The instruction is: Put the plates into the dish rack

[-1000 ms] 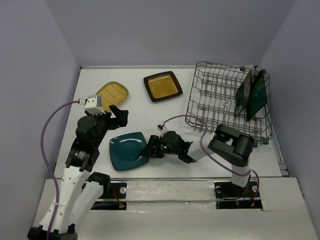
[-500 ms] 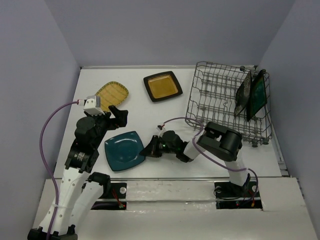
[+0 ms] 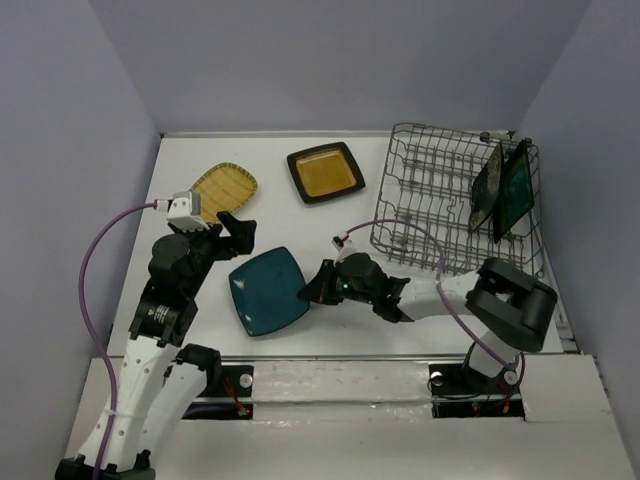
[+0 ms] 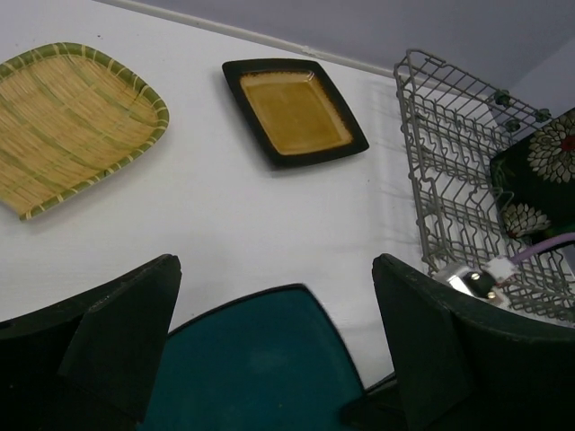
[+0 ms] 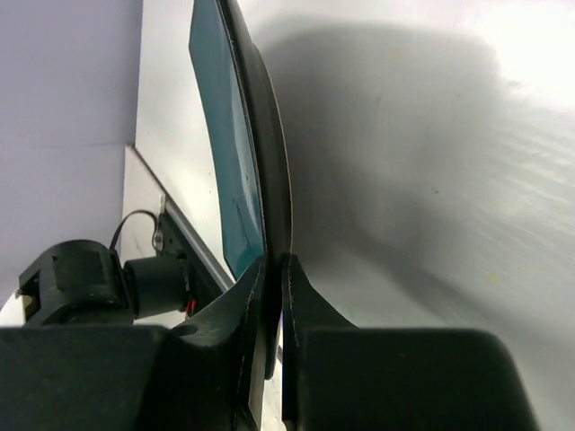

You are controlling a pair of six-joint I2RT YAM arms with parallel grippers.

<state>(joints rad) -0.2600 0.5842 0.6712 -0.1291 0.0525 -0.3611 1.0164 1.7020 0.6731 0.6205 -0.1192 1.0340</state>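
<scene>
Only edge-on, teal plate (image 5: 235, 162) clamped in right pincer (image 5: 274, 269); left pincer (image 4: 277, 269) apart, partly cropped

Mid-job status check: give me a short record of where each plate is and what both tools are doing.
in rack: black floral plate and dark teal plate, upright at the right end of the dish rack
on table: amber plate, yellow-tan gridded plate
held: teal plate, tilted, edge pinched by right tool
left tool: open, empty
left to load: three
</scene>
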